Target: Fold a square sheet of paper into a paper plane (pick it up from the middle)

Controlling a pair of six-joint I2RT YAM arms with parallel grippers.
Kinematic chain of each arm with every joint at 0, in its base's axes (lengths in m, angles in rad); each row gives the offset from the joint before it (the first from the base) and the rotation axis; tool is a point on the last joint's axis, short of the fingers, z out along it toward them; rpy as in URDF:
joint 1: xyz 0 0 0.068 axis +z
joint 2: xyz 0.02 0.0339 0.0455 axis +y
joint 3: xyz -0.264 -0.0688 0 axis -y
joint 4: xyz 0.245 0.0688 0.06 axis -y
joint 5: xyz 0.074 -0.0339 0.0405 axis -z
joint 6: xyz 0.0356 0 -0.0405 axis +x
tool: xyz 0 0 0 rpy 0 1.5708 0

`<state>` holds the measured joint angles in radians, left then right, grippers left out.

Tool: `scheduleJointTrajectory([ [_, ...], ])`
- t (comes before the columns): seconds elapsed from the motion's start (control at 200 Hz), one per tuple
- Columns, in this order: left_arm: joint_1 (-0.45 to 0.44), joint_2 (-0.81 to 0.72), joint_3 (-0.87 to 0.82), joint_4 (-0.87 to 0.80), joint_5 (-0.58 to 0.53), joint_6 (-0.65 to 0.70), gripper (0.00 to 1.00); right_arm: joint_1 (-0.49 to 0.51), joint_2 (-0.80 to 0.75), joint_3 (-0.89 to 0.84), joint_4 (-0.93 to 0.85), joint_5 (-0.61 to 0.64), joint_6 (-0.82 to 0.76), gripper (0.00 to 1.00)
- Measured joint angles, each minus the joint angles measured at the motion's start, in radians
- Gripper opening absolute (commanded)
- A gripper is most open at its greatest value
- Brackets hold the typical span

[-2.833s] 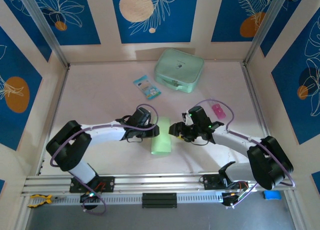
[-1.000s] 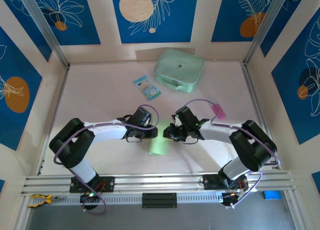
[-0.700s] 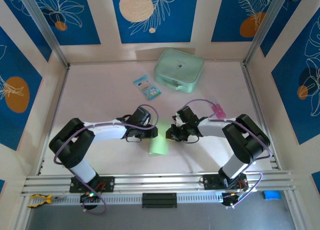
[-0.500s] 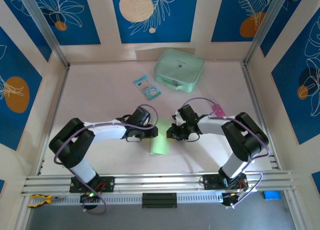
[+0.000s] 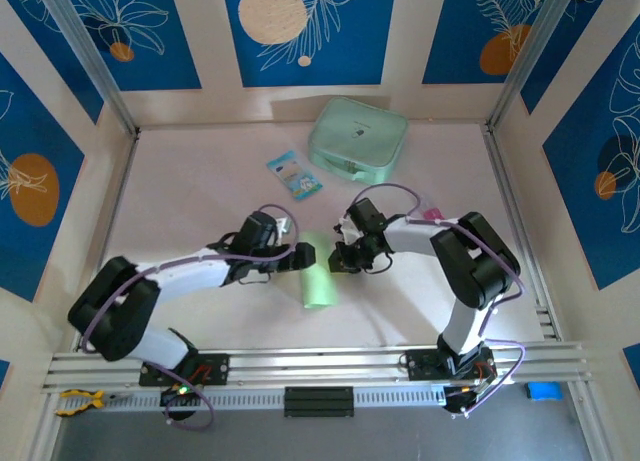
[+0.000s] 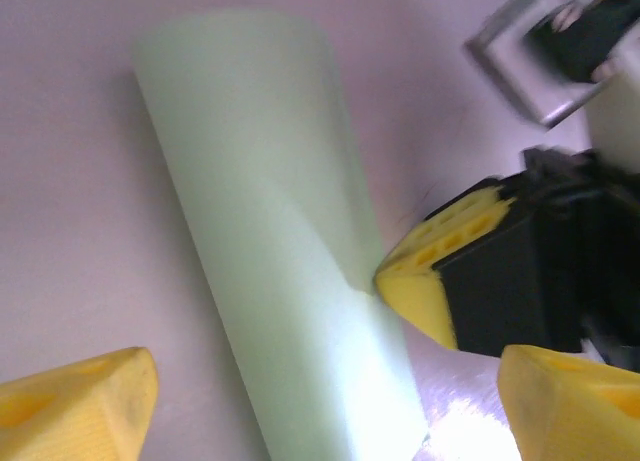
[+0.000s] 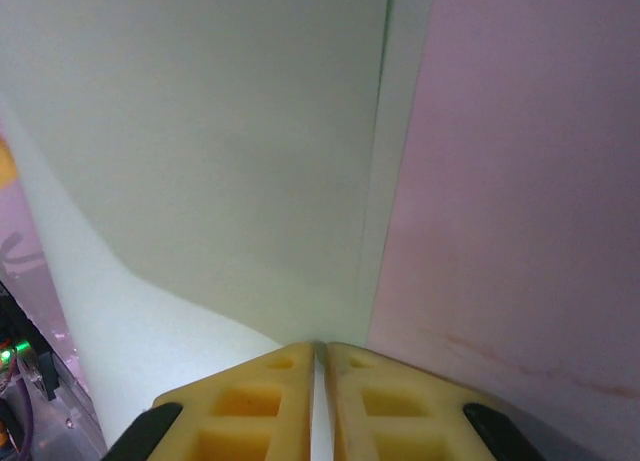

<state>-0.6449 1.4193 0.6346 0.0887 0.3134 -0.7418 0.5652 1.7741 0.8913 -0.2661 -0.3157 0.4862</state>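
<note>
Two claws meet at a folded green paper [image 5: 318, 281] in the middle of the table [image 5: 200, 186]. The left claw [image 5: 304, 253] gapes wide beside its upper end; the right claw [image 7: 320, 355] is pinched narrow, seemingly nipping its right edge.

Pale green paper [image 5: 318, 274], folded into a narrow strip, lies flat at centre, running near to far, its far end leaning slightly left.

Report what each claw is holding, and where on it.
Right claw is shut on the folded green paper, pinching its long edge about midway. Left claw is open, holding nothing.
</note>
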Motion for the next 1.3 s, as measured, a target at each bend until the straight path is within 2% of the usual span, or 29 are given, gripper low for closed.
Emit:
scheduleJointTrajectory([
  [0.165, 0.022, -0.061, -0.008, 0.009, 0.035, 0.015, 0.82, -0.001, 0.012, 0.021, -0.018, 0.001, -0.015, 0.15],
  [0.485, 0.022, -0.058, -0.014, 0.009, 0.064, -0.028, 0.64, -0.003, 0.012, 0.037, -0.056, 0.008, -0.014, 0.15],
  [0.755, 0.022, 0.047, -0.041, 0.098, 0.091, -0.123, 0.63, -0.01, 0.012, 0.039, -0.071, 0.008, 0.009, 0.15],
  [0.965, 0.022, 0.096, -0.037, 0.115, 0.115, -0.14, 0.62, -0.01, 0.01, 0.036, -0.068, 0.008, 0.039, 0.15],
  [1.295, 0.018, 0.175, -0.009, 0.15, 0.158, -0.152, 0.53, -0.01, 0.002, 0.022, -0.056, 0.013, 0.065, 0.15],
])
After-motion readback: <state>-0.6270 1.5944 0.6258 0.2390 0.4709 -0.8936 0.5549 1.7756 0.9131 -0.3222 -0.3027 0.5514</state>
